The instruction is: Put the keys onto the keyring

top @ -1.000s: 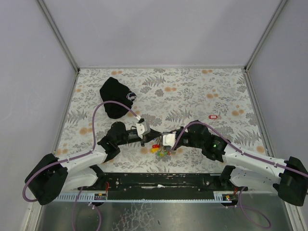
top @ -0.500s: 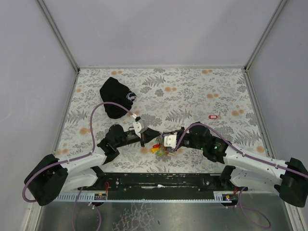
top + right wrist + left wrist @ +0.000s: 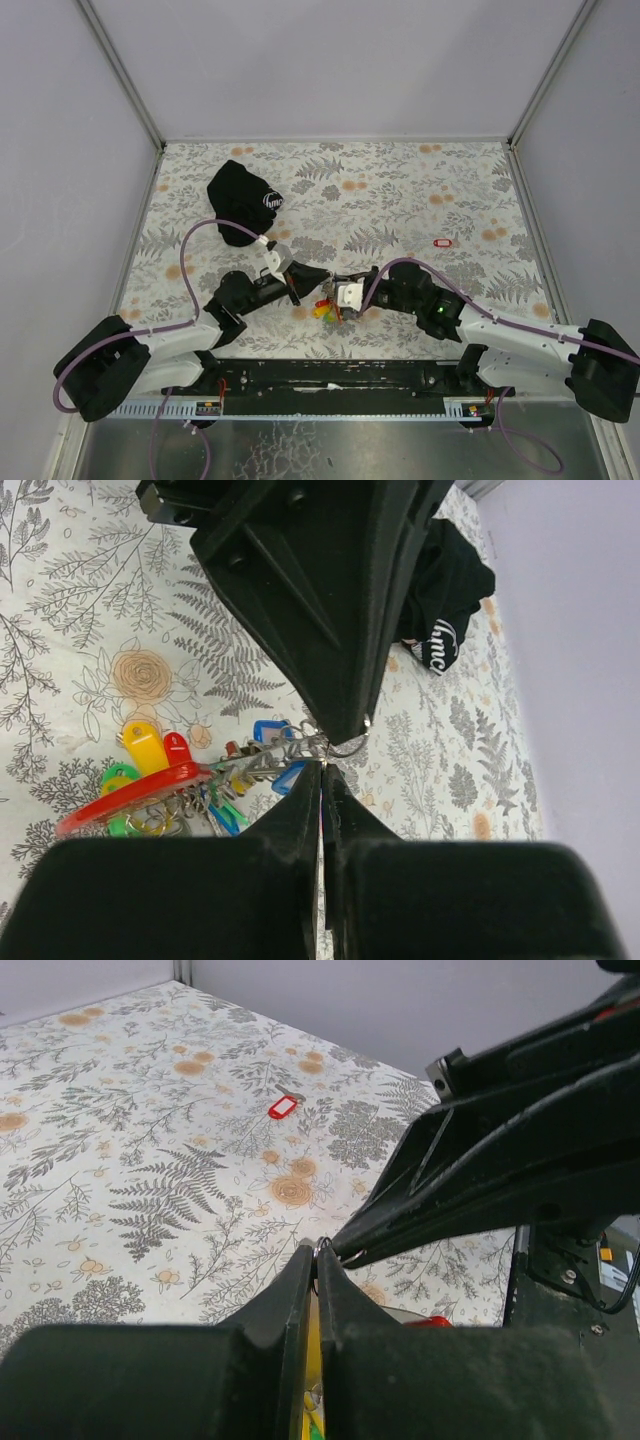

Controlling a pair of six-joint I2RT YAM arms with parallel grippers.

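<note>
Left end effector (image 3: pixel 316 1256) has just pinched fully closed on the keyring (image 3: pixel 348 744). The right end effector (image 3: pixel 322 772) is clamped there too, tip to tip. The keys (image 3: pixel 326 310) are bunched directly beneath (one red-tagged key (image 3: pixel 443 242) lies well apart on the surface (image 3: pixel 400 180)). Ring judged secured, threading pending.

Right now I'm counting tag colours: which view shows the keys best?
Right wrist: the keys are close up, red, yellow, green and blue tags distinct. The top view shows only a small coloured clump; the left wrist only slivers of yellow and red.
</note>
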